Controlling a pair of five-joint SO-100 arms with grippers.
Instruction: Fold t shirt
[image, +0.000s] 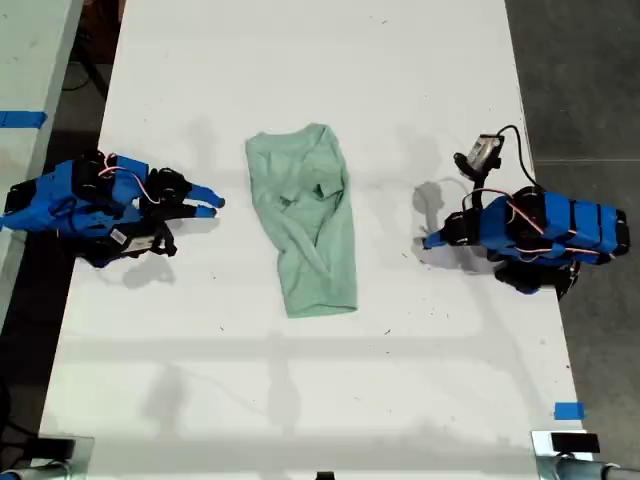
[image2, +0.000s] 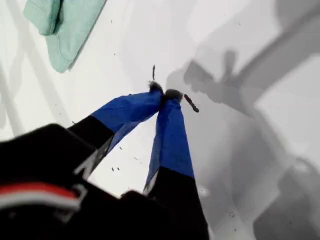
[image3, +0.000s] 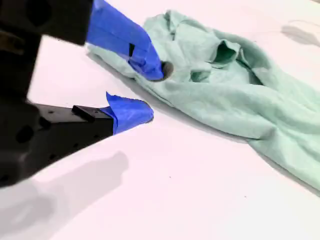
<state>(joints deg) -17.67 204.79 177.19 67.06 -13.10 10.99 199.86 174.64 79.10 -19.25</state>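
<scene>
Table (image: 300, 400): white top; no containers on it.
T shirt (image: 305, 220): mint green, crumpled oblong at the centre of the exterior view, long axis running top to bottom, between the arms.
My second gripper (image: 208, 204): at the exterior view's left, fingers parted and empty, just beside the shirt's edge; likely the nearer one.
My first gripper (image: 428, 242): at the exterior view's right, fingertips closed on nothing, farther from the cloth.
</scene>
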